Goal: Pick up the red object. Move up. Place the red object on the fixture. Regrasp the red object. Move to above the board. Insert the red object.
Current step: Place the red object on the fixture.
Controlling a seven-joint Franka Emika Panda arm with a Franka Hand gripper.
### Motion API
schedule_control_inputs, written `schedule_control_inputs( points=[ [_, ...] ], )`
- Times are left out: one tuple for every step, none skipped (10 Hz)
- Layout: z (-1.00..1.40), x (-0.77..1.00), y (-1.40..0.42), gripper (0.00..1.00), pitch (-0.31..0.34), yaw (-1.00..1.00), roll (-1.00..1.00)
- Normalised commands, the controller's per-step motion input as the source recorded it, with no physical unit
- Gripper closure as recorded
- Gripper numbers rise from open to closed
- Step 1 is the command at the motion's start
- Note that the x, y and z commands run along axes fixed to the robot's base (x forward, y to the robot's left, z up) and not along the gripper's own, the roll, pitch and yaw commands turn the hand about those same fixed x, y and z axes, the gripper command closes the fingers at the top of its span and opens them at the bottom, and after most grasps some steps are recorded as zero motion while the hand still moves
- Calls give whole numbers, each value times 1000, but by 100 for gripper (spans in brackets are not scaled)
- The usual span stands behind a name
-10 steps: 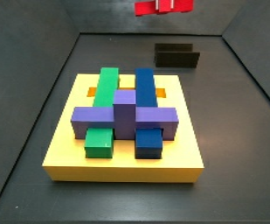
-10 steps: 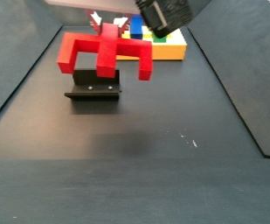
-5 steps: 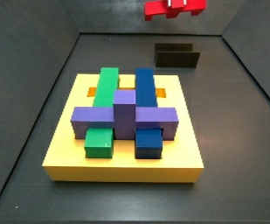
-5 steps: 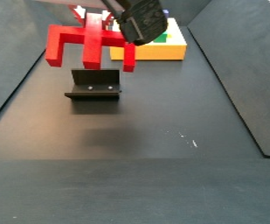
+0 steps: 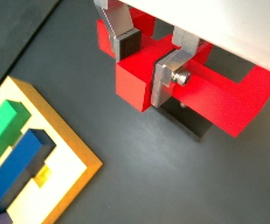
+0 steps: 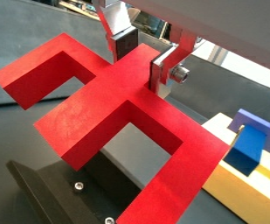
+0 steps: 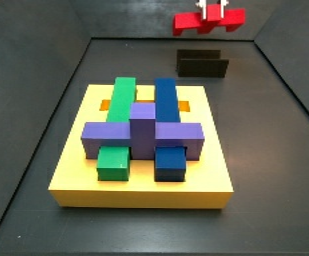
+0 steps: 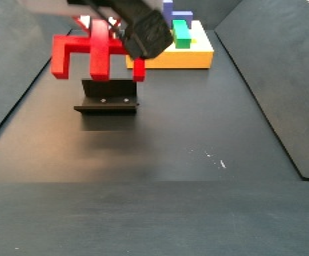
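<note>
**One red object carried toward fixture**

One red object [image 6: 114, 105] clamped between tool [image 6: 147, 59] fingers, airborne above fixture [image 8: 106, 99]. Shifted over the last second: drifted sideways in both side views, now nearer alignment over fixture. Placement not yet done; lowering onto bracket judged next. Board [image 7: 77, 160] with coloured blocks on table [image 8: 184, 190], untouched.

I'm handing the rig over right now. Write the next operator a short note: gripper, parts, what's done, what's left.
Gripper: shut on the red object, held in the air above the fixture, not touching it.
Board: yellow, with green, blue and purple blocks on it, apart from the fixture.
Done: pick-up and lift.
Left: set the red object on the fixture, regrasp, carry it above the board, insert.
</note>
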Motion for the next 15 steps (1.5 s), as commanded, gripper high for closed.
schedule_control_inputs(
  points=[
    [-357,306,-80,100,-60,-26,-406],
    [-274,311,-31,100,0,-114,-483],
    [-237,151,0,100,0,-140,-469],
    [-326,0,-20,100,-60,-106,-266],
    [-363,0,-17,100,0,-126,-97],
    [-357,-57,-3,100,0,-143,0],
    [-349,-114,-17,100,0,-117,0],
    [-303,-177,0,100,0,-91,0],
    [-306,-57,0,100,-100,-80,0],
    [-266,0,0,100,-123,0,0],
    [-297,0,6,100,-77,0,0],
    [-309,0,14,100,-14,0,0],
    [-143,0,0,100,0,0,0],
    [0,0,0,100,0,0,0],
    [0,0,0,0,0,0,0]
  ],
)
